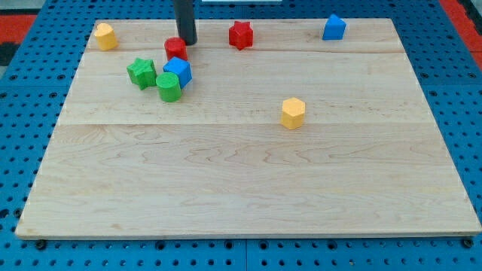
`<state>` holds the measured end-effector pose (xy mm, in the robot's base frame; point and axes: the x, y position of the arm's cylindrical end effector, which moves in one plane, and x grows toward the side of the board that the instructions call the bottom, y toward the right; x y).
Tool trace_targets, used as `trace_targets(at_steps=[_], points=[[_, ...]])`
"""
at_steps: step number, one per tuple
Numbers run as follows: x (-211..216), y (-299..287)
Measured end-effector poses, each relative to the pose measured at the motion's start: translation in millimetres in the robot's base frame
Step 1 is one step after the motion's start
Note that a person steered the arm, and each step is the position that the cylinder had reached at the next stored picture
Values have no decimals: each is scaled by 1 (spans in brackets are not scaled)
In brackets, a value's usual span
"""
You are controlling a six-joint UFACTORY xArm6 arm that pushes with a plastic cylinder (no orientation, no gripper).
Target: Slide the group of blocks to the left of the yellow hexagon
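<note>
A yellow hexagon [293, 113] lies right of the board's middle. A group of blocks sits at the upper left: a red cylinder [175, 48], a blue cube [178, 71], a green cylinder [169, 87] and a green star [141, 73]. They touch or nearly touch one another. My tip [186, 41] stands just above and to the right of the red cylinder, close to it or touching it. The rod rises out of the view's top.
A red star [240, 35] lies near the top edge right of my tip. A blue block [334, 28] sits at the upper right. A yellow block [105, 36] sits in the upper left corner. The wooden board [248, 188] lies on a blue pegboard.
</note>
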<state>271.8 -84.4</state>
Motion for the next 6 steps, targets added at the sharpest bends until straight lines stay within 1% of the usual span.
trace_targets(at_steps=[1, 2, 3, 4, 5, 6], points=[[22, 1], [-2, 1], [-15, -24], [41, -43], [57, -53], [22, -54]])
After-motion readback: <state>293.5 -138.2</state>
